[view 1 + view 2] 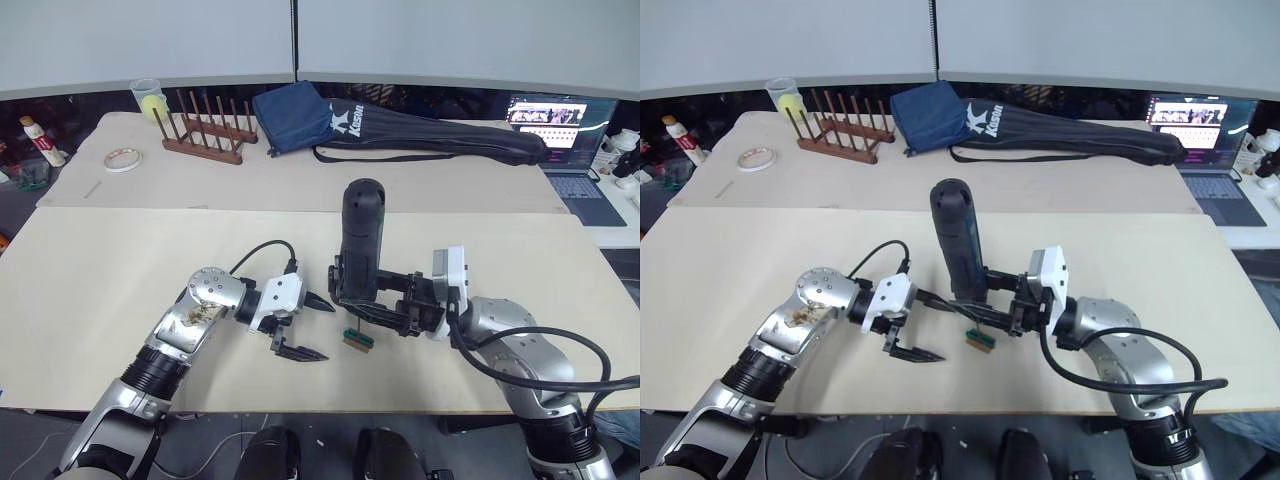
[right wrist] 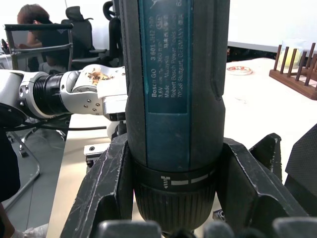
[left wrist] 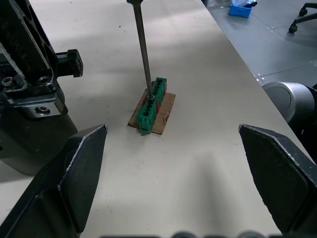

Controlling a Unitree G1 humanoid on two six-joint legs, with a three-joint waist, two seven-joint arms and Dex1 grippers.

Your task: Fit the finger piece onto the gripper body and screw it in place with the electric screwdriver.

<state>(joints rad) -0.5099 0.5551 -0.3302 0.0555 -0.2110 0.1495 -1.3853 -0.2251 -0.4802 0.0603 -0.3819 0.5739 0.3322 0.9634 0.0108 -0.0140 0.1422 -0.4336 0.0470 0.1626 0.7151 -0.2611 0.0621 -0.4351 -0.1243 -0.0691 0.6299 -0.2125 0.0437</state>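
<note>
Both arms are silver-grey metal with rounded joint housings and black ribbed cuffs near the wrists. The left gripper (image 1: 302, 327) has a white block body and two pointed black fingers; the right gripper (image 1: 372, 300) matches it. Black cables loop from each forearm, and brownish scuffing marks the left forearm.

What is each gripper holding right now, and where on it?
The right gripper clamps the electric screwdriver around its lower body, just above the collar. The left gripper is open, holding nothing.
</note>
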